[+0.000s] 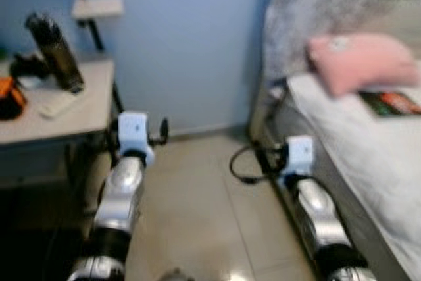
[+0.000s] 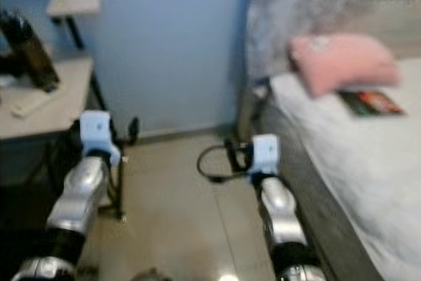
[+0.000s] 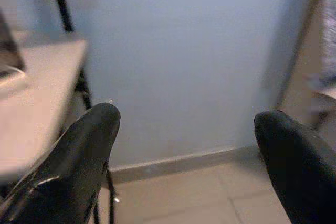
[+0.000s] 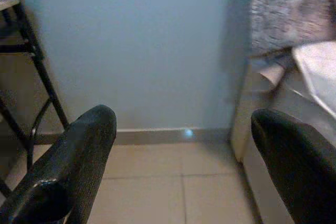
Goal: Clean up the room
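**A:** Left eye view was blurred, but what did it show that needed tidying?

**B:** A pink pillow (image 1: 360, 62) lay at the head end of the bed (image 1: 368, 162), near its outer edge, partly over a dark book or magazine (image 1: 390, 103). On the desk (image 1: 79, 106) a dark bottle (image 1: 56, 51) stood tilted near the right edge, with an orange thing (image 1: 10, 97) at the left edge, too blurred to name.

**B:** A black cable (image 1: 243, 162) looped out in the air from the right gripper.

**A:** And the arms?

**B:** Both were held forward over the floor. The left gripper (image 3: 186, 145) was spread wide and empty, facing the blue wall (image 3: 184, 51); the right gripper (image 4: 181, 145) was likewise parted, holding nothing.

**A:** How would the pillow handle?

**B:** Soft and light, I judged; it would sag, so pinching a corner or bunching the near edge seemed best. The bottle looked rigid and perhaps slippery, so take it round the body.
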You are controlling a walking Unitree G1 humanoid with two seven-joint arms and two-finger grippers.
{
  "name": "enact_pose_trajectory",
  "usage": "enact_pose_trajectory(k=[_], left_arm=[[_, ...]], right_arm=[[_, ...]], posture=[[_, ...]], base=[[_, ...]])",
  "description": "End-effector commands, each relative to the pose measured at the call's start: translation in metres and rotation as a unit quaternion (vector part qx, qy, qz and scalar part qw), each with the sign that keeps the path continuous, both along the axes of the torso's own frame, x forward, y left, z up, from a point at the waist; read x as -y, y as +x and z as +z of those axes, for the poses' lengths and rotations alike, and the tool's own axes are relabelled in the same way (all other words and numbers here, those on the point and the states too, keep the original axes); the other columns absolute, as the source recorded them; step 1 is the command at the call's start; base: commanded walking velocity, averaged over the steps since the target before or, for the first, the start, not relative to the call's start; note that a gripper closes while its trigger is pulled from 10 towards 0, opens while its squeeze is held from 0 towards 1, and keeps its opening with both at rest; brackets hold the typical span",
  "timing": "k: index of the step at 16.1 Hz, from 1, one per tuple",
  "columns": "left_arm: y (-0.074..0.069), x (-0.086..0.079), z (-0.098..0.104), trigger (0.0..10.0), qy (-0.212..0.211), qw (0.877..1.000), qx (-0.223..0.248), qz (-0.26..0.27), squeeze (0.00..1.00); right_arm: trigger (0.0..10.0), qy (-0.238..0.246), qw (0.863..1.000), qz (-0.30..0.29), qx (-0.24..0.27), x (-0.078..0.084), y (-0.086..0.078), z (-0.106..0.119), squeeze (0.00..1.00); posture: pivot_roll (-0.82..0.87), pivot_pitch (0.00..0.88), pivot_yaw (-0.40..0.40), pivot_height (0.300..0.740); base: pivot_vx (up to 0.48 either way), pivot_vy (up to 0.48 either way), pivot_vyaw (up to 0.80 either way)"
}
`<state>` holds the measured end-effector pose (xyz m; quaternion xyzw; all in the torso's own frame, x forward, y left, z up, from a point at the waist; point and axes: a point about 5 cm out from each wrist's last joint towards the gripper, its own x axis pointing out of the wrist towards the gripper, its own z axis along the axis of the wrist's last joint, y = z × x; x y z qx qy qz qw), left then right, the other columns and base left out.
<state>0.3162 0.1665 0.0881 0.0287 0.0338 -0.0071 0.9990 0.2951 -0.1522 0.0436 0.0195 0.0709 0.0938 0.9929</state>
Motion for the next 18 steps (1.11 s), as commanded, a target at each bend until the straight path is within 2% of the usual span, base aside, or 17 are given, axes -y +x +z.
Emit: enact_pose_trajectory(k=[1,4,7,11,12,13,18], left_arm=[[0.005,0.009,0.005,10.0,0.006,1.0,0.009,-0.018,0.0],[0.002,0.013,0.002,10.0,0.015,0.999,0.006,-0.043,0.0],[0.002,0.006,-0.002,10.0,0.022,0.999,-0.003,-0.039,0.0],[0.003,0.001,-0.002,10.0,0.022,0.999,-0.004,-0.034,0.0],[0.003,0.0,-0.006,10.0,0.001,1.0,-0.018,-0.025,0.0],[0.002,0.0,-0.007,10.0,-0.001,0.999,-0.021,-0.024,0.0],[-0.007,0.002,-0.007,10.0,0.015,0.999,-0.003,-0.044,0.0]], right_arm=[[10.0,-0.008,1.0,-0.024,-0.006,0.013,0.0,-0.002,0.02],[10.0,-0.018,0.999,-0.036,-0.018,0.016,-0.003,-0.007,0.0],[10.0,-0.025,0.999,-0.04,-0.022,0.018,-0.01,-0.012,0.0],[10.0,-0.028,0.998,-0.043,-0.025,0.018,-0.011,-0.014,0.0],[10.0,-0.03,0.998,-0.039,-0.024,0.018,-0.011,-0.014,0.0],[10.0,-0.031,0.998,-0.039,-0.023,0.018,-0.011,-0.014,0.0],[10.0,-0.044,0.998,-0.027,-0.019,0.019,-0.015,-0.014,0.0]], posture=[[0.12,0.0,0.009,0.74],[0.12,0.0,0.018,0.74],[0.12,0.0,0.019,0.74],[0.11,0.0,0.018,0.74],[0.11,0.0,0.018,0.74],[0.11,0.0,0.018,0.74],[0.12,0.0,0.016,0.74]], base=[[0.472,0.0,0.61],[0.472,0.0,0.0],[0.472,0.0,0.0],[0.472,0.0,0.0],[0.472,0.0,0.0],[0.472,0.0,0.0],[0.472,0.0,0.0]])
